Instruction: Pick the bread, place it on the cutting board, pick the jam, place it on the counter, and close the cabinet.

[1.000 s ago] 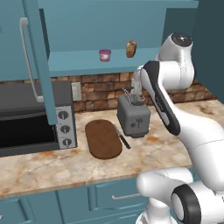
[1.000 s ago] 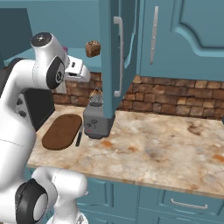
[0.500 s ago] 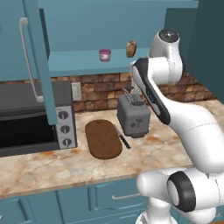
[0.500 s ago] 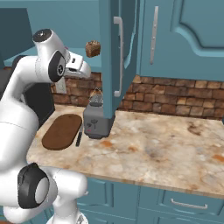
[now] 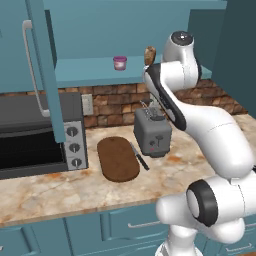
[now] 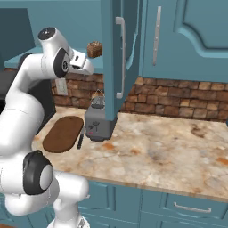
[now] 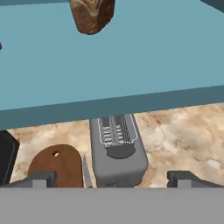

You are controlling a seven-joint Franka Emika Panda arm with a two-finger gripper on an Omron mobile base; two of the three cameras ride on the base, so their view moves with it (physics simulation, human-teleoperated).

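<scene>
My claw (image 7: 111,178) is spread wide and empty, short of the bread (image 7: 92,15), which stands on the cabinet (image 5: 90,75) shelf. If I push in too low, I judge a finger could catch the shelf edge or knock the slice over.

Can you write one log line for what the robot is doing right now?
phase: reaching for bread | pincer: open, empty | bread: on cabinet shelf | jam: on shelf | cutting board: bare | cabinet: open
</scene>
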